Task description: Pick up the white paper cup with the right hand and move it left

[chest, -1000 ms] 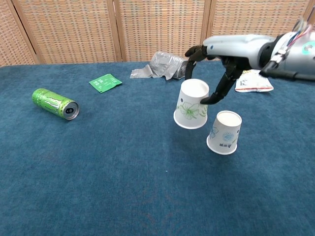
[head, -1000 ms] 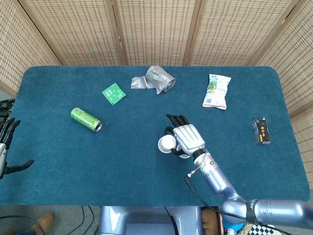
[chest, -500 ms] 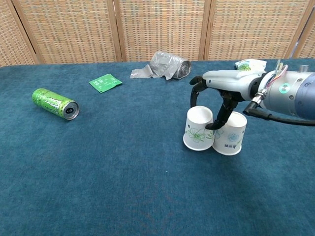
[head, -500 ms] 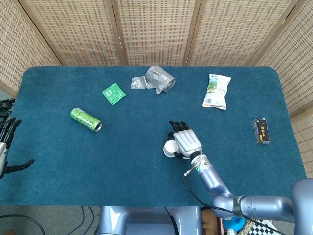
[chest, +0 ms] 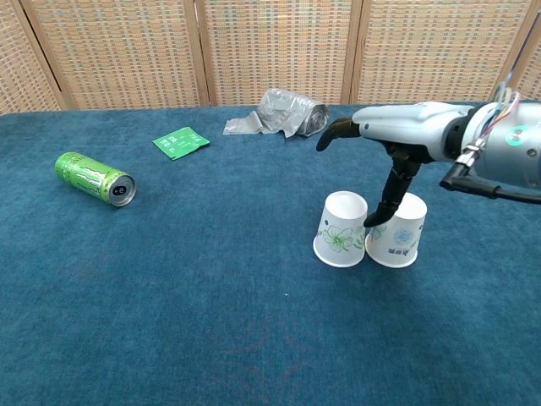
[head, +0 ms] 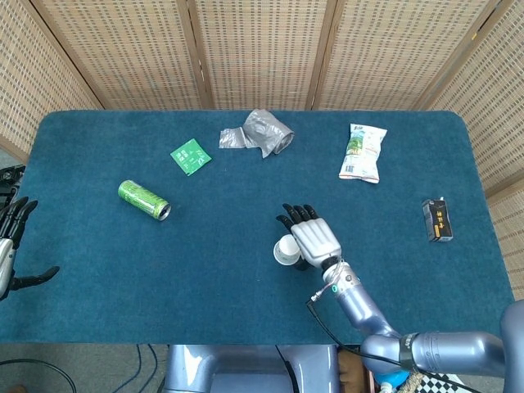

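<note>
A white paper cup with a green flower print (chest: 341,230) stands upside down on the blue table, touching a second white cup with blue print (chest: 397,233) on its right. My right hand (chest: 390,134) hovers just above both cups with its fingers spread and lifted off the flower cup; the thumb hangs down between the two cups. From the head view the flower cup (head: 286,250) shows beside the right hand (head: 312,236), which hides the second cup. My left hand (head: 11,244) rests at the far left edge, fingers apart, holding nothing.
A green can (chest: 93,178) lies on its side at the left. A green packet (chest: 181,141) and a crumpled silver bag (chest: 283,112) lie toward the back. A snack bag (head: 361,153) and a black box (head: 438,219) sit to the right.
The right hand brought the flower cup down from the air and set it beside the blue-print cup, then let go and lifted its fingers away.
</note>
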